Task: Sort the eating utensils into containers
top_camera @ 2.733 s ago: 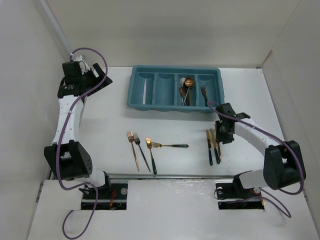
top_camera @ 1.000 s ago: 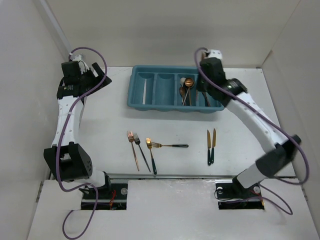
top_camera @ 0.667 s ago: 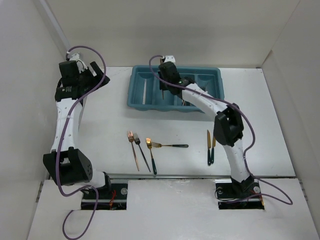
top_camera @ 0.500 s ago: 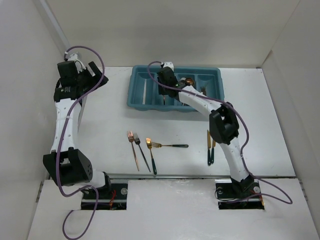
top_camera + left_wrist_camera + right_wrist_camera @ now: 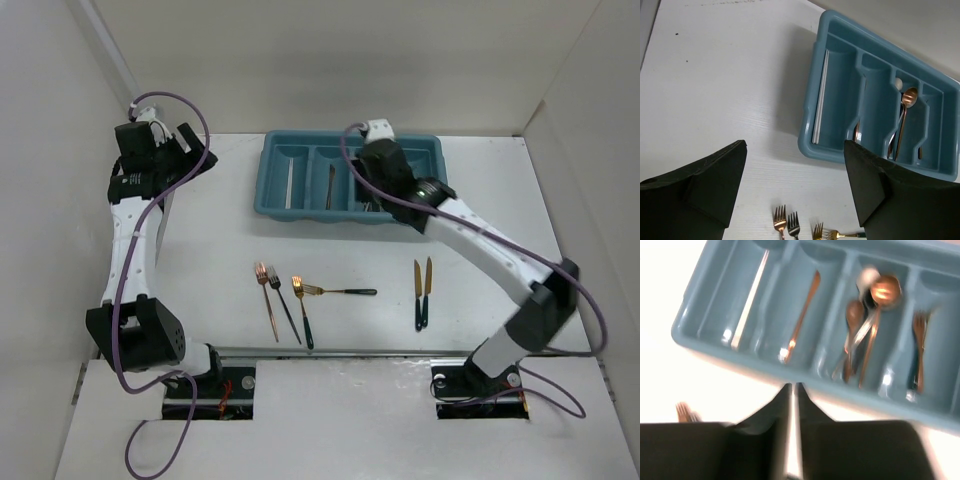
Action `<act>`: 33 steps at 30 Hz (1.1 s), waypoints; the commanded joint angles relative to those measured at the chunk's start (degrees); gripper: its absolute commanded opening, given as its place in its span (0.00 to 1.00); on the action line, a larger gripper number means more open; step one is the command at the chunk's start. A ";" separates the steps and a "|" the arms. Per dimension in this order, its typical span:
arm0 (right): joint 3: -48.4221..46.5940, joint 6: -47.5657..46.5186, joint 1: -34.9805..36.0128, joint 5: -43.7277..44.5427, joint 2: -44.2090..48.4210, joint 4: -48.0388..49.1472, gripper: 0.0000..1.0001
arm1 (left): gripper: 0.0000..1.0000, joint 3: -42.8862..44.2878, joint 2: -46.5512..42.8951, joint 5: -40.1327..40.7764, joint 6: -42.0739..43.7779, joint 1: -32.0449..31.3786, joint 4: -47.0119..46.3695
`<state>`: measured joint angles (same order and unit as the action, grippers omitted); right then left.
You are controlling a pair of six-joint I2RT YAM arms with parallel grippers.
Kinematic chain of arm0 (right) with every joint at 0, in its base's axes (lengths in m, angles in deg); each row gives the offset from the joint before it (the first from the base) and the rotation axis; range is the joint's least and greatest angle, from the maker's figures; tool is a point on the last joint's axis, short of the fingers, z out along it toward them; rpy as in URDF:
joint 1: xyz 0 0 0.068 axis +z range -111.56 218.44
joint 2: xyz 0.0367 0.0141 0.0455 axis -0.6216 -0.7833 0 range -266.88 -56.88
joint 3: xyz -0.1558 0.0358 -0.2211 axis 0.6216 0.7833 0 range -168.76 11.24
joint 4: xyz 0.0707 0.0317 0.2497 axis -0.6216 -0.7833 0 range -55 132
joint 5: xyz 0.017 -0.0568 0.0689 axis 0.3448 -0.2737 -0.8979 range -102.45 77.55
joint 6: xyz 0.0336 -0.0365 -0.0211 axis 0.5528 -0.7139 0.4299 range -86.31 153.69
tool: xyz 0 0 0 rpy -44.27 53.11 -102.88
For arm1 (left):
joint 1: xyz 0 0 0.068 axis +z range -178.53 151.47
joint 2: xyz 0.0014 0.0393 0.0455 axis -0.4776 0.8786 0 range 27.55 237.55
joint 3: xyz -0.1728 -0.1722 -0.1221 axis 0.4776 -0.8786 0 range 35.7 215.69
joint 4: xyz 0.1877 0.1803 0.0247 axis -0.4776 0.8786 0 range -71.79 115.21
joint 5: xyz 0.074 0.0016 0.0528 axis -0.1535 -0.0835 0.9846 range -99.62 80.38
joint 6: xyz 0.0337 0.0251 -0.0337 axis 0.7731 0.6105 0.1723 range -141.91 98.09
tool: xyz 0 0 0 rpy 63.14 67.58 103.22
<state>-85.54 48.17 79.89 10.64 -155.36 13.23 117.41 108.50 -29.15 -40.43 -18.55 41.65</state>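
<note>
Closed and empty, the right gripper [image 5: 792, 386] has left a copper knife [image 5: 802, 310] in the tray's [image 5: 740, 357] second-left compartment [image 5: 790, 285]; two knives [image 5: 417, 290] remain on the desk, and the left gripper [image 5: 795, 145] gapes open.

You've got no readable text, label, brand or number in any view, not even on the tray [image 5: 300, 213].

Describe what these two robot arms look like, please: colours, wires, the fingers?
The left arm and right arm are slim white tubes joined by chunky black joint blocks. A purple cable loops loosely along each, from base to wrist. Each ends in two matte black, wedge-shaped fingers. No labels or sleeves show.
</note>
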 commanded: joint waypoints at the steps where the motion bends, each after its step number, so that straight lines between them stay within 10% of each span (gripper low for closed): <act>1: 17.93 7.48 -4.34 -3.12 8.45 -8.49 0.08 | 0.76 1.43 0.17 -1.04 0.15 0.22 -0.94; 7: 42.08 16.72 -12.17 -10.69 27.35 -9.72 0.40 | 0.76 1.43 0.79 -1.65 -0.37 0.22 -0.94; 15: 56.33 20.76 -20.18 -15.09 32.04 -10.86 0.31 | 0.76 1.43 0.79 -2.71 -0.90 0.22 -0.94; 33: 53.71 19.71 -19.04 -17.12 17.10 -11.57 0.33 | 0.77 0.91 -0.79 -2.71 -0.90 0.22 -0.94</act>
<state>-29.32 68.01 60.28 -6.38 -135.60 1.27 117.41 110.01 -30.70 -40.93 -18.55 41.65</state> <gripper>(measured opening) 0.319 0.767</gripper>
